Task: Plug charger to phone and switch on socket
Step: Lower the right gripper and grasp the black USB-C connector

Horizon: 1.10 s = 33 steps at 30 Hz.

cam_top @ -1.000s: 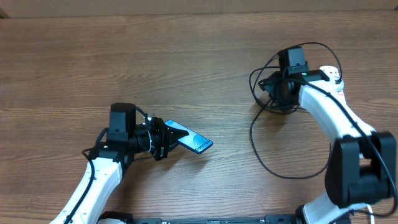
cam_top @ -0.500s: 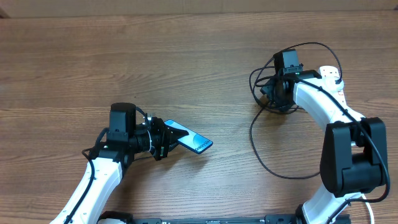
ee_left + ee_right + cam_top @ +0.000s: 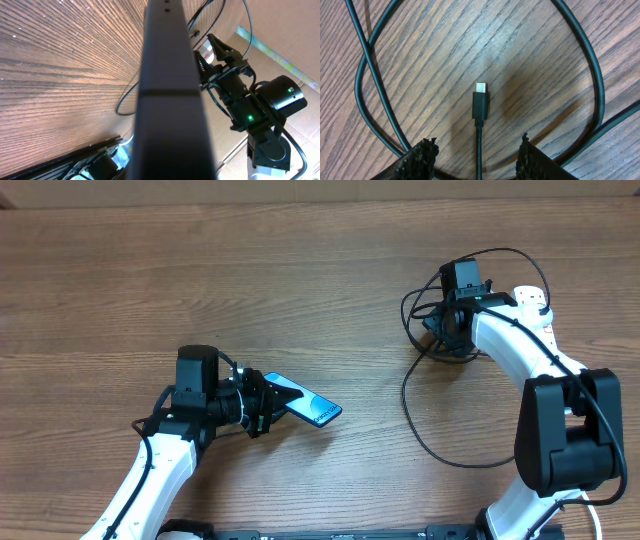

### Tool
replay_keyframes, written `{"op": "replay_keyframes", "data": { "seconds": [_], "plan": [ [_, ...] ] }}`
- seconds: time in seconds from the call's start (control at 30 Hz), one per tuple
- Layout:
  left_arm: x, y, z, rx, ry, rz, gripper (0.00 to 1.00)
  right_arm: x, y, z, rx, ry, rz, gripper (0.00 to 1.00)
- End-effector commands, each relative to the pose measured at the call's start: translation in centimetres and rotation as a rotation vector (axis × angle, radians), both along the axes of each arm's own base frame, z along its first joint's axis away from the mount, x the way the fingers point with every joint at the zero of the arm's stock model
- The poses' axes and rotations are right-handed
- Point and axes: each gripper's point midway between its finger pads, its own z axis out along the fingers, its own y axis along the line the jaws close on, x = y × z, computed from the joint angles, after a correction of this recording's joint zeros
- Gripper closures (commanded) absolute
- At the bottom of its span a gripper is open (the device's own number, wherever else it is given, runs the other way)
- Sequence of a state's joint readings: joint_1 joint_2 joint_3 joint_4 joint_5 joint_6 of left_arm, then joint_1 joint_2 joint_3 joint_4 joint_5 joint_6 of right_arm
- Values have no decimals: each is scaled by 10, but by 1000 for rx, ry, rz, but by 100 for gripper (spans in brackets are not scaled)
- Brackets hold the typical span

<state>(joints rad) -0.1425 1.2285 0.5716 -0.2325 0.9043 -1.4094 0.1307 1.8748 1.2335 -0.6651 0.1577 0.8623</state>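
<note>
Over the surface [image 3: 300, 290], the open right hand [image 3: 476, 152] is straddling the light, floppy charger [image 3: 479, 131]; its stiff connector [image 3: 480, 105] is probably offering the firmest hold; the left hand [image 3: 258, 408] is gripping the slim phone [image 3: 312, 409].

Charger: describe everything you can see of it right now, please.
The charger is a long, thin black cable, rubbery-looking, ending in a small flat black connector with a silvery metal tip. It lies in loose, overlapping loops on the wooden table, towards its right side. In the right wrist view the connector end runs straight out between the fingers of the right gripper, which stand apart and touch neither side of it. Other loops curve around it. Its plug end I cannot make out.
</note>
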Motion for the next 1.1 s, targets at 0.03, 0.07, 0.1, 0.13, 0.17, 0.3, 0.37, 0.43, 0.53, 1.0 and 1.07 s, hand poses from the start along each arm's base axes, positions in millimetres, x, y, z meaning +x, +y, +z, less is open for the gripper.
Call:
{"op": "replay_keyframes", "data": {
  "seconds": [0.03, 0.07, 0.1, 0.13, 0.17, 0.3, 0.37, 0.43, 0.53, 1.0, 1.07],
  "plan": [
    [1, 0, 5, -8, -30, -11, 92, 10, -2, 7, -14, -32, 0, 45],
    [1, 0, 5, -8, -30, -11, 92, 10, -2, 5, -15, -29, 0, 45],
    [1, 0, 5, -9, -29, -11, 92, 10, -2, 2, -15, -22, 0, 45],
    [1, 0, 5, -9, -29, -11, 92, 8, -2, -3, -14, -5, 2, 45],
    [1, 0, 5, -9, -28, -10, 93, 7, -1, -7, -14, 6, 2, 45],
    [1, -1, 6, -13, -26, -12, 92, 4, -1, -19, -12, 37, 4, 45],
    [0, -2, 7, -21, -24, -19, 92, 4, 1, -21, -1, 39, 7, 46],
    [0, -2, 7, -21, -24, -19, 91, 4, 6, -21, 25, 41, 16, 46],
    [0, -1, 6, -17, -25, -16, 90, 1, 15, -23, 74, 56, 31, 46],
    [1, -1, 6, -11, -26, -11, 89, -16, 21, -31, 112, 134, 41, 56],
    [1, 0, 5, -9, -27, -10, 88, -18, 23, -32, 124, 141, 45, 58]
  ]
}}
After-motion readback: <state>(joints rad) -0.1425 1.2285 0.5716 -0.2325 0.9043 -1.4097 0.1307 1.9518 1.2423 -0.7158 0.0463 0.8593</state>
